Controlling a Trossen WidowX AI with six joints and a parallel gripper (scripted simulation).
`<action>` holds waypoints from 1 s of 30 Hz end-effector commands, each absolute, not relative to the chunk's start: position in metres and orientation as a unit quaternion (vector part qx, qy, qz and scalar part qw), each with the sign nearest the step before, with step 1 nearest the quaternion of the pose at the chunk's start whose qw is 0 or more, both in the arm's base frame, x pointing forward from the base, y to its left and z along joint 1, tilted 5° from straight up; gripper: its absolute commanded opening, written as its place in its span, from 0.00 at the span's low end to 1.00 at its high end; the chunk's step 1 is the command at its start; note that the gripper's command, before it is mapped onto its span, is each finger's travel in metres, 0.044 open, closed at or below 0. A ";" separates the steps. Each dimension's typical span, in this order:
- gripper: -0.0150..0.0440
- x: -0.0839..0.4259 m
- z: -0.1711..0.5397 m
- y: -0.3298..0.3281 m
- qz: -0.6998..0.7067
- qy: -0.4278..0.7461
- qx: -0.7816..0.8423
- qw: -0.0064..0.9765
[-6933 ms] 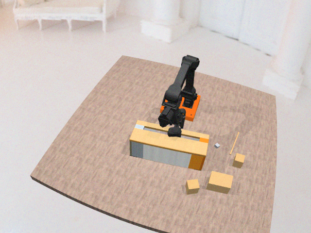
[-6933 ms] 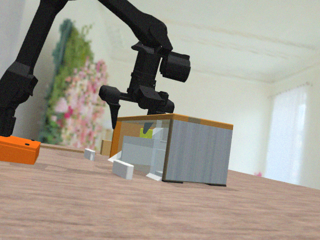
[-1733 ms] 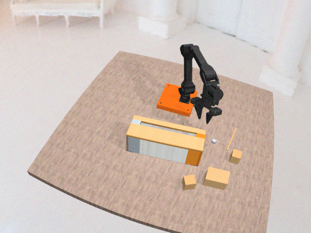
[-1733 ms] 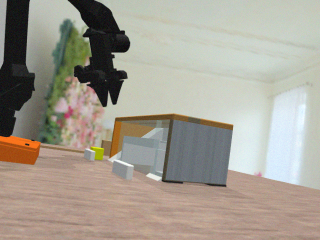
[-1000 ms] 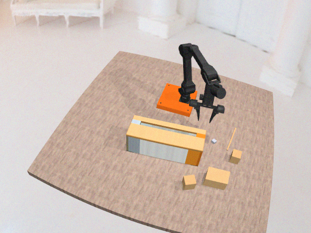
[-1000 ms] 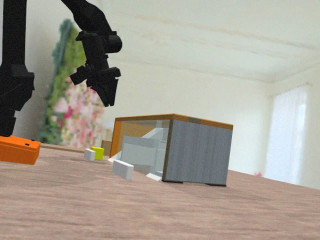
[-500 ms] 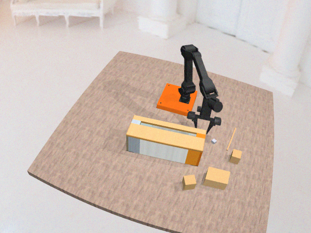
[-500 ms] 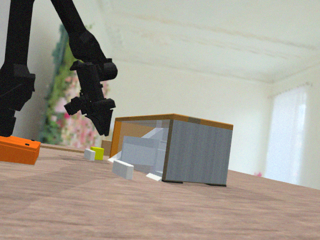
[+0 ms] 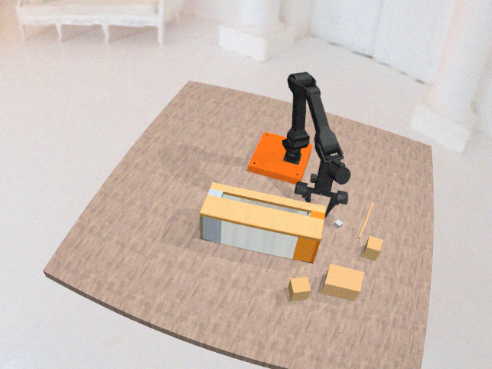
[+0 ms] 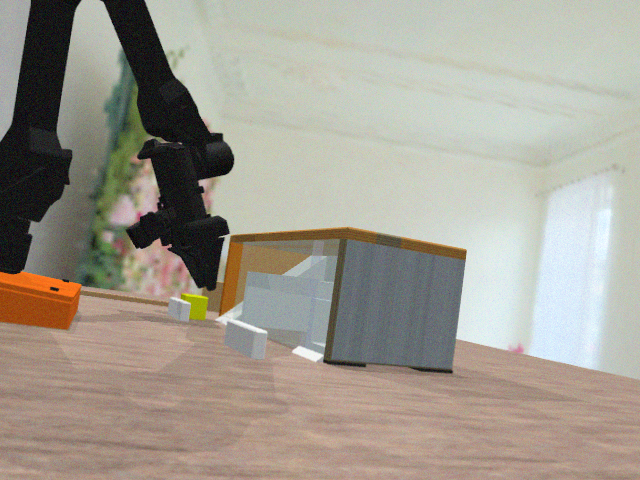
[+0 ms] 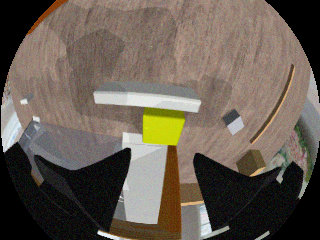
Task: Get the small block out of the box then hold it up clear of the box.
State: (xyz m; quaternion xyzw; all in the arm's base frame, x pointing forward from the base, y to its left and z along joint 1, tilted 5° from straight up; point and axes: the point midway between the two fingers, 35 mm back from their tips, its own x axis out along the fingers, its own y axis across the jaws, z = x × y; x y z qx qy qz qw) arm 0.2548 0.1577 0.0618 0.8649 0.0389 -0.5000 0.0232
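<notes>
The yellow block sits on the table at the foot of the white ramp, outside the box. A low white bar stands right beside it, on the side away from the ramp. The block is hidden in the top view. My gripper is open and empty, tilted, above the table near the box's orange end. In the wrist view the block lies ahead of the gap between the fingers, below fingertip height.
A small grey-white cube and a thin wooden stick lie beyond the orange end. Wooden blocks stand farther out. Another white piece stands near the box's grey end.
</notes>
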 end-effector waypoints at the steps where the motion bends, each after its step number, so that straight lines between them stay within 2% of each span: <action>1: 0.74 0.255 0.053 0.157 -0.502 0.041 0.864 0.025; 20: 0.74 0.257 0.026 0.155 -0.502 0.040 0.864 0.025; 28: 0.38 0.257 0.026 0.155 -0.502 0.040 0.864 0.025; 30: 0.36 0.257 0.026 0.155 -0.502 0.040 0.864 0.025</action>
